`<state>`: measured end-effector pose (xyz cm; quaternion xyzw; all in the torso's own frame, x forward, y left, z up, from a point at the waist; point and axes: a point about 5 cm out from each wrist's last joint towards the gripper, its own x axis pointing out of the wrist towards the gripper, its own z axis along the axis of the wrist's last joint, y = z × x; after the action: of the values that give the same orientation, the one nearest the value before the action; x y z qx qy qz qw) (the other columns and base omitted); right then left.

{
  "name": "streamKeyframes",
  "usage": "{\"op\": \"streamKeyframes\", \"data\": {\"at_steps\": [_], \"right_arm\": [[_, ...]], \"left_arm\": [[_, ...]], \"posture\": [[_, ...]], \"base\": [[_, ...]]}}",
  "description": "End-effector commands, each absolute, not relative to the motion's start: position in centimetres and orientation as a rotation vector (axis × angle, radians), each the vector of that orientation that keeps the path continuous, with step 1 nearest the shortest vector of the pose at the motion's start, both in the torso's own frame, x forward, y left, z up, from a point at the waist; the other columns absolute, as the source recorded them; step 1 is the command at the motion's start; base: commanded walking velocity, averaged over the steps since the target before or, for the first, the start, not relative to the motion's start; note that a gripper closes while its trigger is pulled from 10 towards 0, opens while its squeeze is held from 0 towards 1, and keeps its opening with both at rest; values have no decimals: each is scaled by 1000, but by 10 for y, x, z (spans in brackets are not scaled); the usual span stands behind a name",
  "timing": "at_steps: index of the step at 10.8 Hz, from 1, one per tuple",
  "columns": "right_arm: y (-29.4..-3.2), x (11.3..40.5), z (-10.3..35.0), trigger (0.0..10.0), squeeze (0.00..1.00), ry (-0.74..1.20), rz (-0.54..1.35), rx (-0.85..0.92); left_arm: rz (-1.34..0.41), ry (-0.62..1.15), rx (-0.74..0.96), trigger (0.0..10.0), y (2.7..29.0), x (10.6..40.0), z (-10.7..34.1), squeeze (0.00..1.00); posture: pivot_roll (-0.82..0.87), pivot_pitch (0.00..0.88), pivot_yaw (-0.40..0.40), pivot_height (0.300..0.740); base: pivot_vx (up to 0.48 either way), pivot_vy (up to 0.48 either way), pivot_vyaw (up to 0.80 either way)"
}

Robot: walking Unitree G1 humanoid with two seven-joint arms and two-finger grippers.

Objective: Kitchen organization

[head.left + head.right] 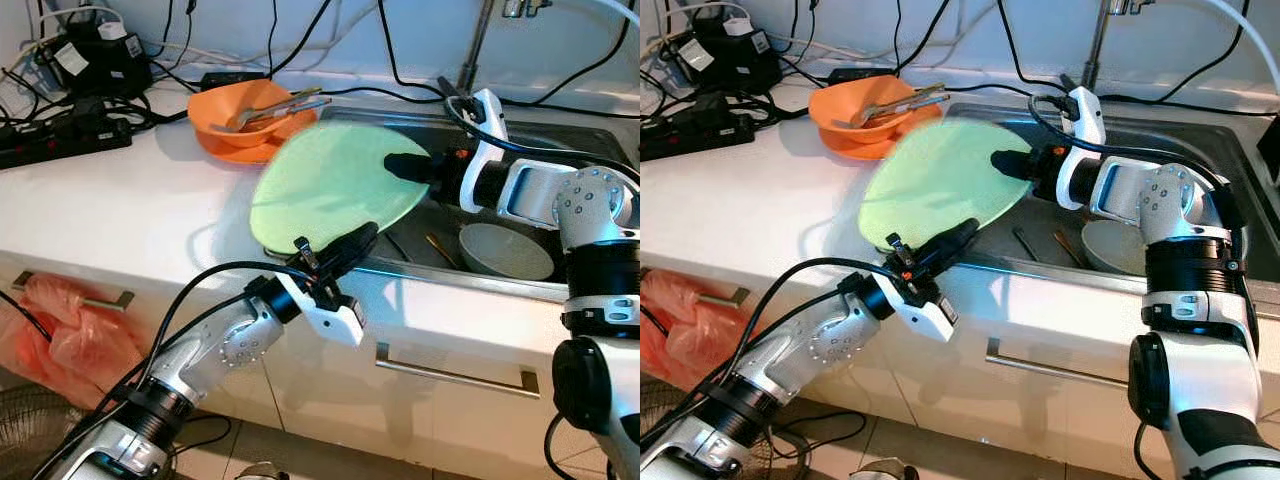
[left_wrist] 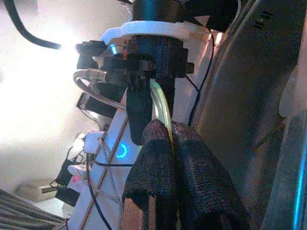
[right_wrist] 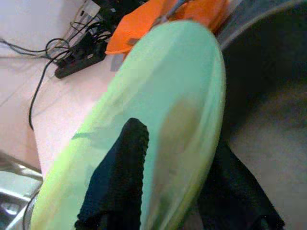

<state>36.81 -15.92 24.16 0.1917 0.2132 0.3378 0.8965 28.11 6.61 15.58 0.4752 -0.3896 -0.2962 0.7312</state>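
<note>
A pale green plate [image 1: 330,185] is held tilted above the counter edge and the left rim of the sink [image 1: 560,135]. My left gripper [image 1: 362,240] is shut on the plate's near rim from below. In the left wrist view its fingers [image 2: 153,167] pinch the thin green edge [image 2: 163,108]. My right gripper [image 1: 400,165] is open around the plate's right rim, reaching in over the sink. One black finger [image 3: 117,177] lies on the plate's face [image 3: 168,96] in the right wrist view, and the other sits behind it.
An orange bowl [image 1: 245,120] holding metal tongs sits on the white counter behind the plate. A grey bowl [image 1: 505,250] and chopsticks [image 1: 440,250] lie in the sink. Power strips and cables [image 1: 60,140] crowd the back left. A red bag [image 1: 60,330] hangs on the drawer handle.
</note>
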Motion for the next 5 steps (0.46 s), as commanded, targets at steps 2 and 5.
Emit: {"op": "streamKeyframes", "data": {"at_steps": [2,5], "right_arm": [[-158,363,227,0,0,510,725,378],[-157,361,227,0,0,512,751,367]], "left_arm": [[-562,-941,995,0,68,284,176,0],[-564,-942,996,0,68,284,176,0]], "posture": [[153,35,25,740],[152,38,24,740]], "base": [[0,0,0],[0,0,0]]}}
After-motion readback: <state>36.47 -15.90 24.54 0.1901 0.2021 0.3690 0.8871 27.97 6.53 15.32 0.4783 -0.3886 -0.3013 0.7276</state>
